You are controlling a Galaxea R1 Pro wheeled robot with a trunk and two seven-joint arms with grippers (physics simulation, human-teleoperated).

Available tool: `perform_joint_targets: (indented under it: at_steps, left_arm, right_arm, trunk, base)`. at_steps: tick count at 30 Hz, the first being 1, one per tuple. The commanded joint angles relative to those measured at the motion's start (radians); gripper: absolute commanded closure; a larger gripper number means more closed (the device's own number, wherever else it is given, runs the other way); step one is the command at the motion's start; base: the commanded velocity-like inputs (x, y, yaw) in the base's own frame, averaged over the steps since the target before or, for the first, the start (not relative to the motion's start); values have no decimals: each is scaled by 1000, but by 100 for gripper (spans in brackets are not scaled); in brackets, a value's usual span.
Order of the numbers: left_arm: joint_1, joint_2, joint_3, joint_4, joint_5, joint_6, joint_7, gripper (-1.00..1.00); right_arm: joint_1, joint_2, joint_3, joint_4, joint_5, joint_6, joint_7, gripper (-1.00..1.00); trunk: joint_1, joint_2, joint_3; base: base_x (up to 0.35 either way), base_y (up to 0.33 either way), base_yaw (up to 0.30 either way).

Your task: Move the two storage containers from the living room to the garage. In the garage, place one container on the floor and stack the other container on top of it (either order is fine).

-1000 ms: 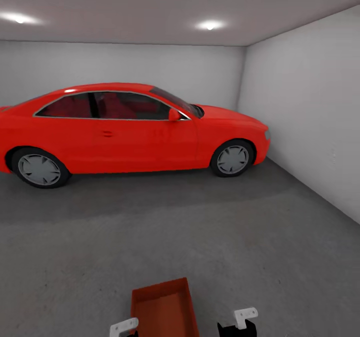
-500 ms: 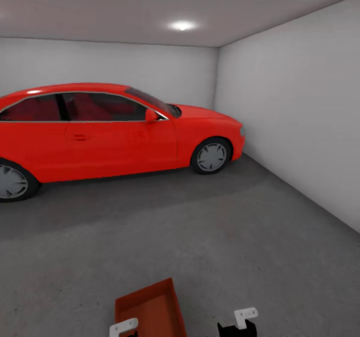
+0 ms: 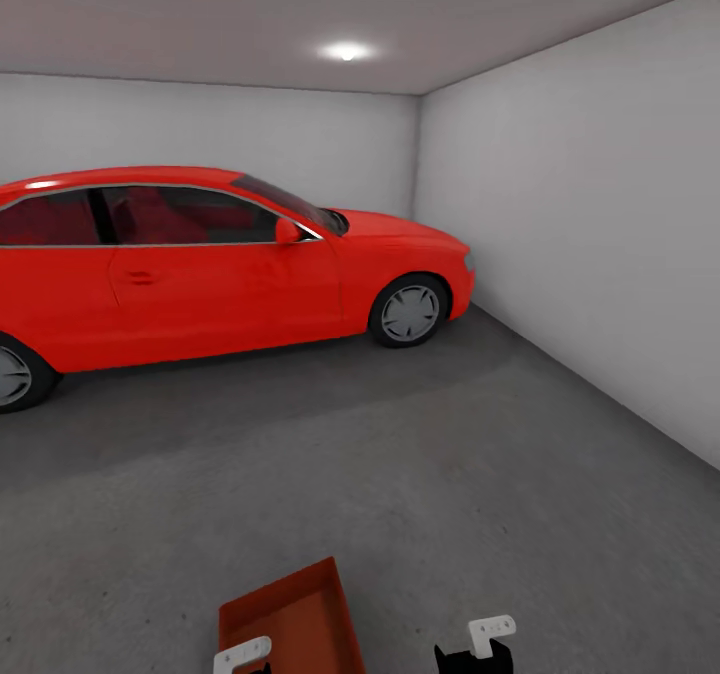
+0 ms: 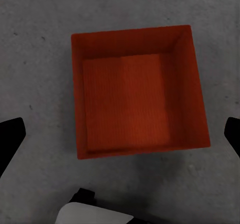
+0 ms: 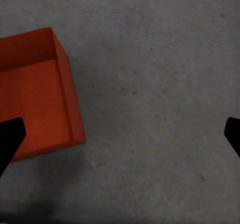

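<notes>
One orange-red storage container sits open side up on the garage's dark grey concrete floor, just in front of me. My left gripper hangs open above it, its dark fingers spread wider than the container and touching nothing. My right gripper is open too, over bare floor beside the container, whose wall and corner show next to one finger. The container is empty.
A large glossy red car is parked across the back of the garage, nose towards the white right wall. Open concrete lies between the car and me. White arm parts show at the lower edge of the head view.
The head view has swung to the right, so the car and the container sit further left in the picture. The arm parts at the lower edge have kept their place.
</notes>
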Motion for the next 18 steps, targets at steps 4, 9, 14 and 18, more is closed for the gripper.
perform_joint_targets:
  at_steps: [4,9,14,18]
  left_arm:
    - [0,-1,2,-2,7,5,2,-100]
    - [0,-5,7,1,7,5,2,-100]
    - [0,-5,8,4,7,6,-1,-100]
    - [0,-5,8,5,8,6,-1,-100]
  right_arm:
    - [-1,1,-4,-1,9,0,3,-100]
    - [-1,1,-4,-1,9,1,4,-100]
    - [-1,1,-4,-1,9,1,0,-100]
    - [-1,1,-4,-1,9,1,-2,-100]
  trunk:
    - [1,-2,-2]
    - [1,-2,-1]
    - [1,-2,1]
    - [1,-2,2]
  base:
    - [0,0,0]
    - [0,0,-148]
    - [0,0,-282]
    - [0,0,-292]
